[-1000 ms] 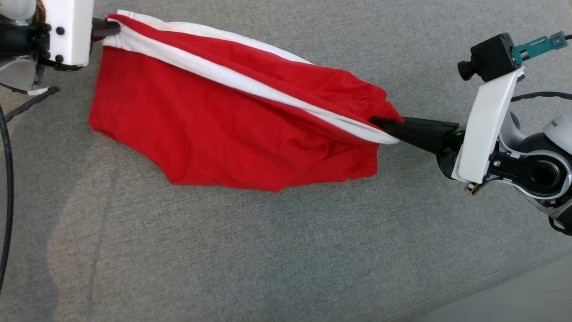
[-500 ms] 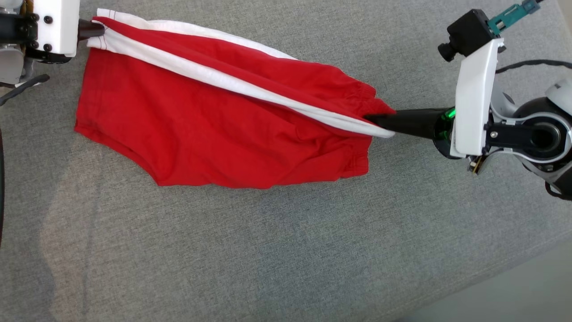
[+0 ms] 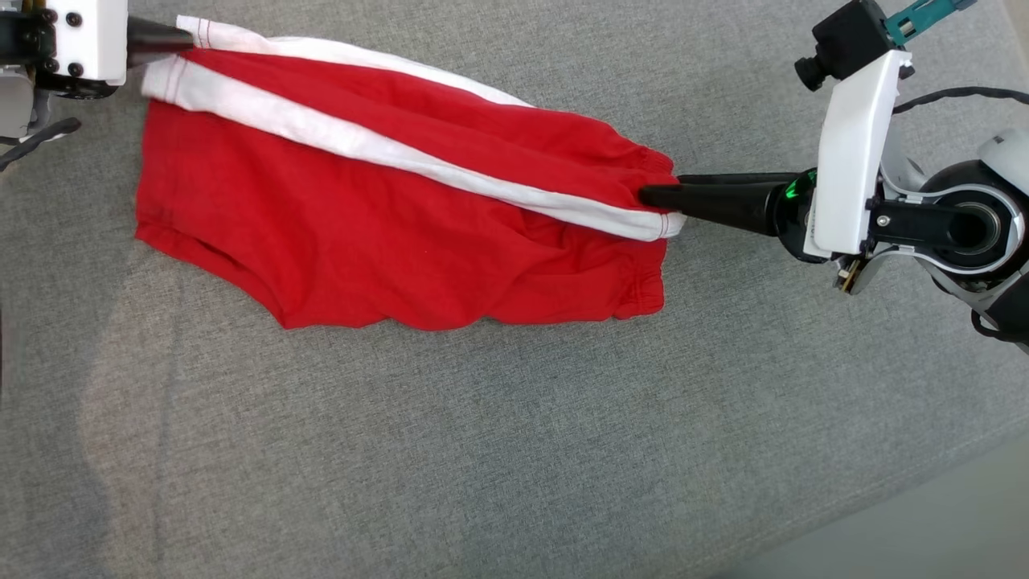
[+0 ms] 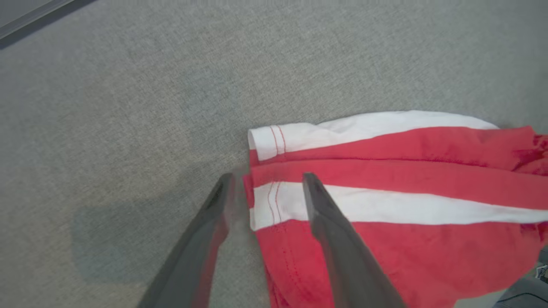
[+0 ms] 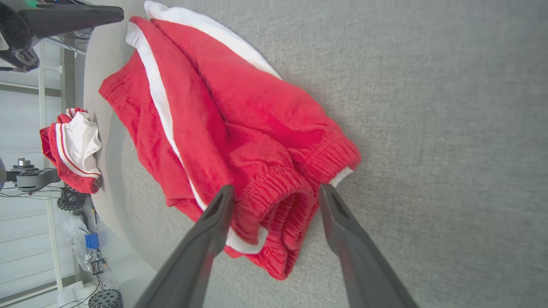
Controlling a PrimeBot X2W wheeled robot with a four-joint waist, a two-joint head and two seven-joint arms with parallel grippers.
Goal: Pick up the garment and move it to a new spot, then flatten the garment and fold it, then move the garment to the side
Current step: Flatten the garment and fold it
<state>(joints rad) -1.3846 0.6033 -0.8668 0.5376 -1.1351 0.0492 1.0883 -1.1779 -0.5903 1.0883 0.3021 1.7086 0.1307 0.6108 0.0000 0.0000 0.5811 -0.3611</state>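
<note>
Both the left claw (image 4: 267, 176) and right claw (image 5: 276, 187) gape wide, gripping nothing, at opposite ends of the garment (image 3: 386, 233).

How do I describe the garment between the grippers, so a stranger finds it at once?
On the grey fabric surface, look between the left gripper and the right gripper. The red shorts lie there, folded in half lengthwise, with white side stripes and an elastic waistband; the other red-and-white garment is a bunched heap farther off.
</note>
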